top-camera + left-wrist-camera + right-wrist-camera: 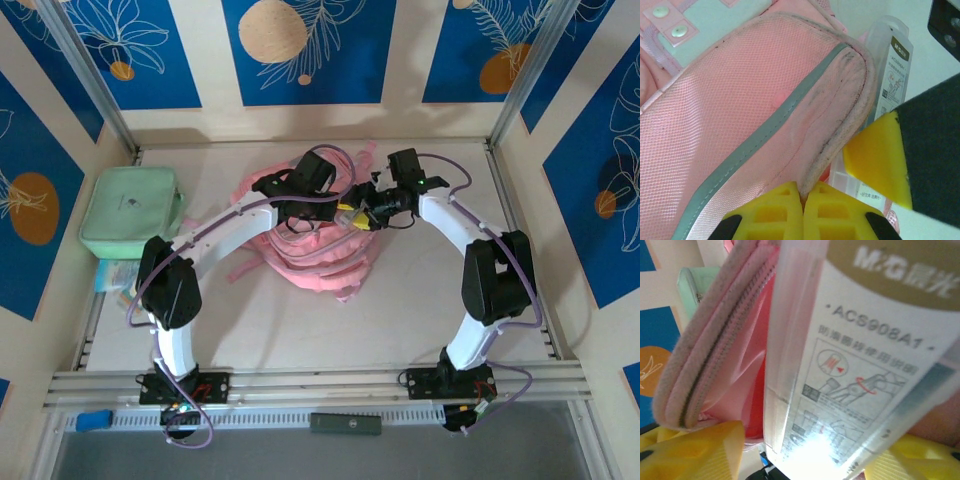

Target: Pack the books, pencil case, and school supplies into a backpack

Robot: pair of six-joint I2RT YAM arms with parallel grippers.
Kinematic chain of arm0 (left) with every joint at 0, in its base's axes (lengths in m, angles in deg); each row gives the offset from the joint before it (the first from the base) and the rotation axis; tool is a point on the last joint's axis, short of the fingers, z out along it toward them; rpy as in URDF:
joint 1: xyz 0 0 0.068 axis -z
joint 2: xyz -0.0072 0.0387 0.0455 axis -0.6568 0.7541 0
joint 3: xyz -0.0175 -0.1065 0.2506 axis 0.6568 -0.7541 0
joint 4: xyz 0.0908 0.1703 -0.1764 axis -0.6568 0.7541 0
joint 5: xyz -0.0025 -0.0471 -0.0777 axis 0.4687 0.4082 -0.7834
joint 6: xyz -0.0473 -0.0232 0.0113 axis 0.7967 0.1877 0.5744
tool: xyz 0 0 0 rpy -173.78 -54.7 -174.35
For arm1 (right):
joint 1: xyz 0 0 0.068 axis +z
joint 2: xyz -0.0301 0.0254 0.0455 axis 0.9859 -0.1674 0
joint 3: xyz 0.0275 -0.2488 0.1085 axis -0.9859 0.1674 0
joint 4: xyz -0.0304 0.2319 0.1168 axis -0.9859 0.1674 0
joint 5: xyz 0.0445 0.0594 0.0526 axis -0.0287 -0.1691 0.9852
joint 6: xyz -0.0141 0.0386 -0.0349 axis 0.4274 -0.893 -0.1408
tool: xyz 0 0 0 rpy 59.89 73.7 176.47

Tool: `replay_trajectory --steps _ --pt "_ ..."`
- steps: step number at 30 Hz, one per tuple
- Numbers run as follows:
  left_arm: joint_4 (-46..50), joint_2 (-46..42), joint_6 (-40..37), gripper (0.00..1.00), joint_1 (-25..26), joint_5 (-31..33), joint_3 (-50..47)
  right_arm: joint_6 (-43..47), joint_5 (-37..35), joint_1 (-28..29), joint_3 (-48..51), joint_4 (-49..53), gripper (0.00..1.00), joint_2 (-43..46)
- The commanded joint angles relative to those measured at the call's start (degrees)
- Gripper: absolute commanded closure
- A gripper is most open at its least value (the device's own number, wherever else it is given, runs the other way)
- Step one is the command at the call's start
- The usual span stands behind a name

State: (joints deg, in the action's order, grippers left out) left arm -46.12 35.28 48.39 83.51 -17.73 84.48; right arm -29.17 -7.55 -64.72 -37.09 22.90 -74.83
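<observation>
left gripper (802, 192) clamped on backpack (740, 125) flap edge. right gripper (805, 450) jaws apart around clear supply pack (840, 365) (looks loose), pack just beside the flap. risk: pack tips outside the pocket, or flap slips free.

The left tool (343, 208) and right tool (370, 216) meet above the pink backpack (300, 258) — a mint green bag (130, 212) lies well apart, left.

Pink backpack (310, 262), mint green bag (130, 210)
</observation>
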Motion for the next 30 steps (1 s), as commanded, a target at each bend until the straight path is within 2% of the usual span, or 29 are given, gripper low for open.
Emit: replay_trajectory --steps 1,6,9,13,16,20,22,25,28,30 --pt "-2.3 -1.5 2.4 1.0 -0.5 -2.0 1.8 0.1 1.4 0.0 0.3 0.5 0.48 1.9" --pt "-2.6 -1.5 2.8 1.0 -0.6 -2.2 1.2 0.2 -0.3 1.7 -1.3 3.3 0.54 0.9" --pt "-2.8 -1.6 3.3 1.0 -1.0 -2.3 0.9 -1.6 1.1 1.4 0.3 0.4 0.54 1.8" --pt "-3.1 -2.1 3.4 1.0 -1.3 -2.6 -0.4 -5.0 2.6 1.2 3.3 -3.9 0.62 4.1" --pt "-4.2 -2.4 4.4 1.0 -1.5 -3.1 -1.4 -7.5 -1.8 3.4 1.4 -1.3 0.66 3.2" --pt "-5.9 -2.7 6.0 1.0 -1.7 -3.0 -2.7 -13.8 -4.0 6.5 4.1 -8.4 0.66 2.8" --pt "-6.2 -3.1 6.5 1.0 -2.0 -2.7 -3.4 -12.7 -3.7 7.0 2.6 -6.2 0.66 1.3" --pt "-7.7 -4.0 7.3 1.0 -3.2 -3.9 -5.2 -12.9 0.2 5.7 5.5 -10.0 0.66 2.2" --pt "-8.3 -4.7 7.3 1.0 -3.8 -4.6 -6.0 -10.2 0.5 3.5 7.8 -9.0 0.57 6.0" --pt "-8.4 -4.8 6.9 1.0 -3.8 -5.1 -6.0 -8.9 2.0 1.3 9.3 -8.1 0.44 8.4"
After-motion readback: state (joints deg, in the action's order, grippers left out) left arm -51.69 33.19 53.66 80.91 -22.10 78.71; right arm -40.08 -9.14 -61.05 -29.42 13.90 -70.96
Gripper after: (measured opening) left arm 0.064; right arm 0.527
